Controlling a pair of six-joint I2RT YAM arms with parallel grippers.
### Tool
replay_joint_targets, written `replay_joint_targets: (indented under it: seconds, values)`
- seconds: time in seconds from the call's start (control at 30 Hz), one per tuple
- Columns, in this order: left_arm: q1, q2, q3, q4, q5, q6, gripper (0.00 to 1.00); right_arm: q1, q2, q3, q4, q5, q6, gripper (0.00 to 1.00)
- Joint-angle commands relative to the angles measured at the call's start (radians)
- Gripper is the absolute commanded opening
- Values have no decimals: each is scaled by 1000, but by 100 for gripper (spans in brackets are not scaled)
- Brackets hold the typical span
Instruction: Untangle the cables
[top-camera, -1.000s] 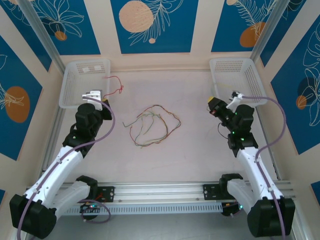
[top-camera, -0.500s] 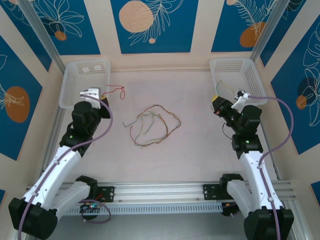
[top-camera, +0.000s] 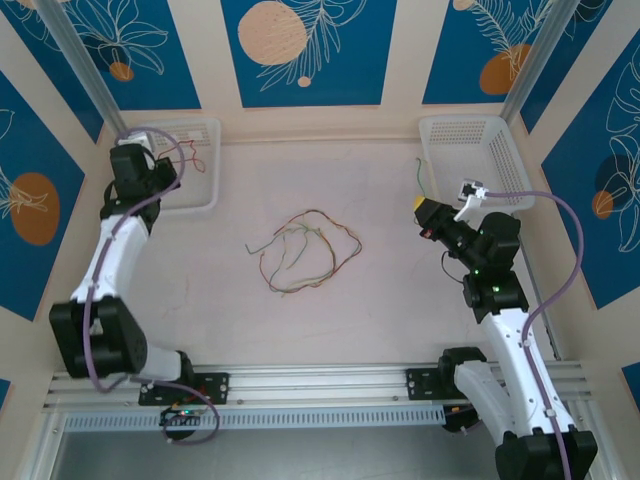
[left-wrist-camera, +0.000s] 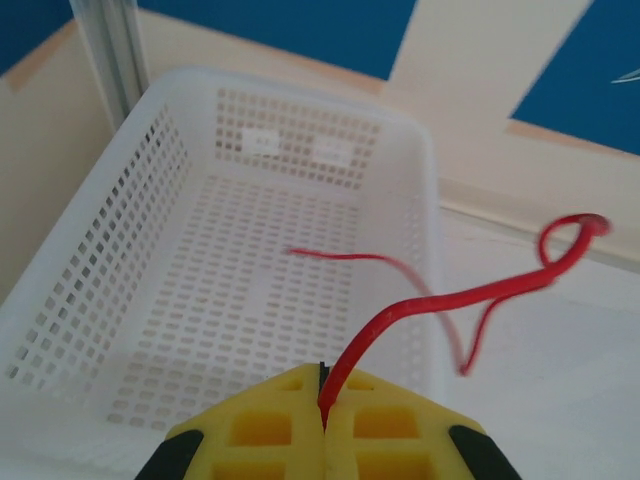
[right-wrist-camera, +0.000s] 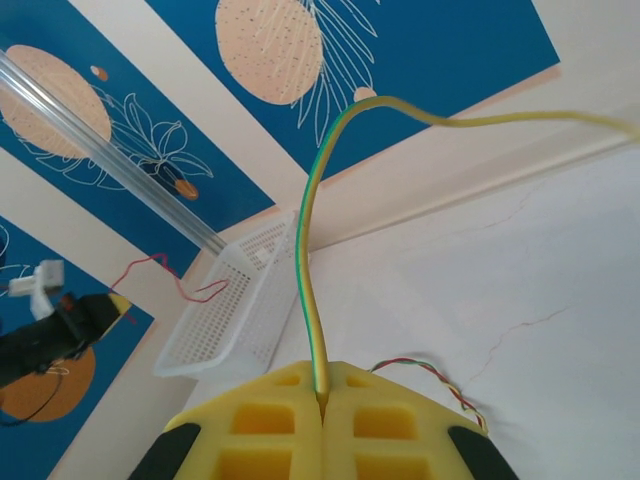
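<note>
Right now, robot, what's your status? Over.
Left pincer shut on thin red wire above white plastic mesh basket. Right pincer shut on thin green-yellow wire. Tangled thin wires lie mid-table.

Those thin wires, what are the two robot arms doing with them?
They are sorting out a tangle of wires, one wire each. The left gripper is shut on a red wire and holds it at the white basket in the far left corner. The right gripper is shut on a green-yellow wire, lifted near the other basket on the right. The remaining wires lie loose in the middle of the table.
</note>
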Motion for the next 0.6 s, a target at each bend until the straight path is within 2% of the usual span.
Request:
replay_joint_targets:
  seconds: [0.0, 0.23, 0.33, 0.43, 0.5, 0.57]
  values:
    - [42, 113, 123, -99, 77, 3, 0, 10, -24, 45, -43, -4, -49, 0]
    - [62, 380, 385, -205, 30, 90, 0, 24, -39, 54, -64, 3, -61, 0]
    - [64, 450, 435, -188, 65, 108, 15, 27, -46, 57, -68, 8, -65, 0]
    - [65, 496, 462, -187, 36, 97, 40, 30, -54, 62, -76, 8, -69, 0]
    - [64, 510, 472, -199, -7, 91, 49, 32, -60, 68, -85, 10, -74, 0]
    - [62, 508, 475, -218, -50, 79, 52, 34, -67, 71, -97, 14, -80, 0]
